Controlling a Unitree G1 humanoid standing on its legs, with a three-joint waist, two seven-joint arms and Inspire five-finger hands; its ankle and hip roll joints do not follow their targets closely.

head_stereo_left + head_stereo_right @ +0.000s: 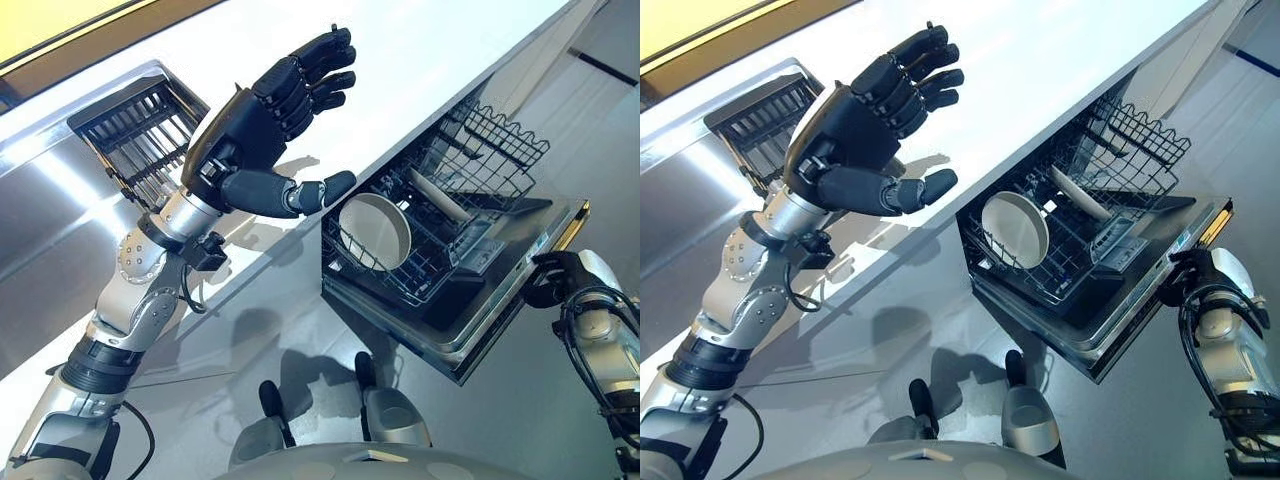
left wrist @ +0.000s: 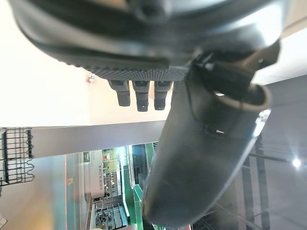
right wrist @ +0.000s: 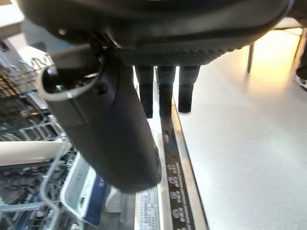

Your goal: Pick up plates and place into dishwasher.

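Counter: long white flat counter top (image 1: 420, 60), running across from lower left to upper right, bare near the raised hand.
Floor: smooth grey floor (image 1: 500, 420) below the counter edge, with open room in front of the open door.
Sink side: shiny steel sink area (image 1: 50, 210) at the left end of the counter, with a dark wire drying rack (image 1: 135, 130) sitting in it.
Dishwasher: open dishwasher under the counter, its grey metal door (image 1: 500, 290) folded down flat and sticking out into the floor space.
Basket: black wire dishwasher basket (image 1: 440, 210) pulled out over the door, far end high with an upright wire wall.
Plates: round white plate (image 1: 375, 232) standing on its edge in the near left part of the basket, flat face turned toward the camera; second pale plate (image 1: 440, 197) deeper in the basket, leaning, seen mostly from the edge, long side running from upper left to lower right.
Left hand: dark left hand (image 1: 250, 125) held up in the air above the counter edge, palm showing, fingers spread and loose, thumb pointing toward the dishwasher, holding nothing.
Right hand: dark right hand (image 3: 158, 43) close to the outer edge of the door, fingers reaching forward at the door's steel rim strip (image 3: 180, 191), touching nothing that can be seen, empty.
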